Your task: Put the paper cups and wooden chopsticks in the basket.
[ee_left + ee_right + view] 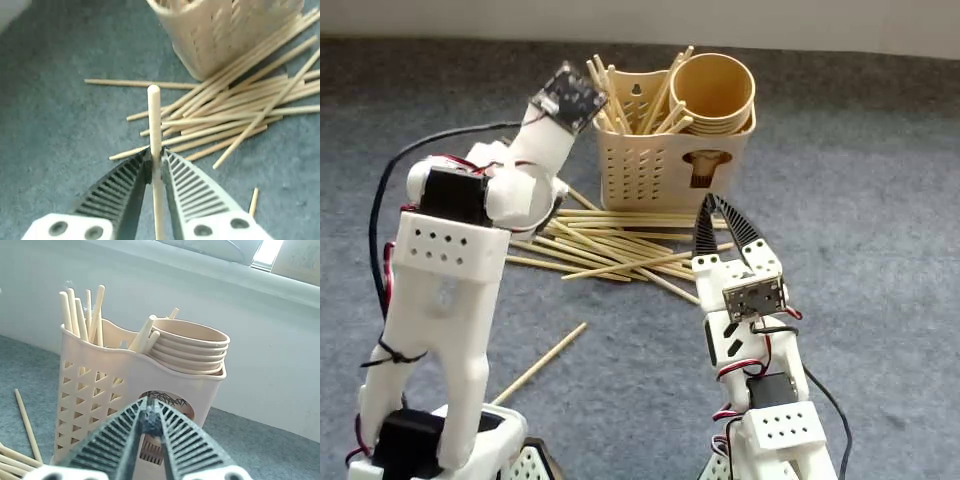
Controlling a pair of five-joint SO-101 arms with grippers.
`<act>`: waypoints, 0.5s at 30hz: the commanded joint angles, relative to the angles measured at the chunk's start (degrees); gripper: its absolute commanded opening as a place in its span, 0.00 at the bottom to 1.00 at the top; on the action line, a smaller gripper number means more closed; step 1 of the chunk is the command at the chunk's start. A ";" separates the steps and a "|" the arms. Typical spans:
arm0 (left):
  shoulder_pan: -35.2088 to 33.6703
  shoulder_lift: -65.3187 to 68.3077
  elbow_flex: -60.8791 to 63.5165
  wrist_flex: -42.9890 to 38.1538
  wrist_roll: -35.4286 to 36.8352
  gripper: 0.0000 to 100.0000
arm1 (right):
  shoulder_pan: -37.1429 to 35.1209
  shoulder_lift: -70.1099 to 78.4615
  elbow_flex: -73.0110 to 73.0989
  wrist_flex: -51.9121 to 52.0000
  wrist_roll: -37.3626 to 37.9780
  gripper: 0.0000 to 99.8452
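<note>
Grey-blue, carpet-like cloth covers the bench (880,250), and a pale strip of wall (820,20) runs along the top edge of the high view. The right wrist view shows that wall (260,365) as plain and smooth, rising behind the basket (100,385).

The basket (650,165) stands at upper centre of the high view. It is cream plastic, with rounded corners and walls pierced by small holes. A nested stack of tan paper cups (715,92) sits in its right half, and round wooden sticks stand on end in its left half. From the right wrist, the cups (192,342) show as stacked rolled rims.

More wooden chopsticks (610,245) lie in a loose, criss-crossed pile on the cloth just in front of the basket. A lone chopstick (540,362) lies apart at lower left of centre.

The left gripper (156,155), with ribbed black fingers, is clamped on a held chopstick (154,115). The blunt end of that stick juts out above the pile (235,115), near the basket (220,35).

The right gripper (710,203) sits right of centre in the high view, pointing at the basket. Its fingers (175,430) are pressed together with nothing between them.
</note>
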 commanded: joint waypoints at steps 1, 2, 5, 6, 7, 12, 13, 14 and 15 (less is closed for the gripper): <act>4.44 -2.33 -11.74 -2.55 6.24 0.01 | 0.57 -0.13 5.85 0.13 0.70 0.01; 5.14 -2.33 -13.32 -3.96 7.30 0.01 | 0.57 -0.13 5.85 0.13 0.70 0.01; 6.90 -2.33 -16.13 -9.93 10.37 0.01 | 0.57 -0.13 5.85 0.13 0.70 0.01; 7.43 -2.33 -16.31 -12.40 11.34 0.01 | 0.57 -0.13 5.85 0.13 0.70 0.01; 7.78 -2.33 -16.31 -14.86 12.31 0.01 | 0.57 -0.13 5.85 0.13 0.70 0.01; 8.40 -2.33 -16.22 -25.41 16.18 0.01 | 0.57 -0.13 5.85 0.13 0.70 0.01; 8.22 -2.33 -16.22 -27.69 17.67 0.01 | 0.57 -0.13 5.85 0.13 0.70 0.01; 8.22 -2.33 -16.22 -29.80 19.34 0.01 | 0.57 -0.13 5.85 0.13 0.70 0.01; 8.22 -2.42 -16.31 -31.82 21.19 0.01 | 0.57 -0.13 5.85 0.13 0.70 0.01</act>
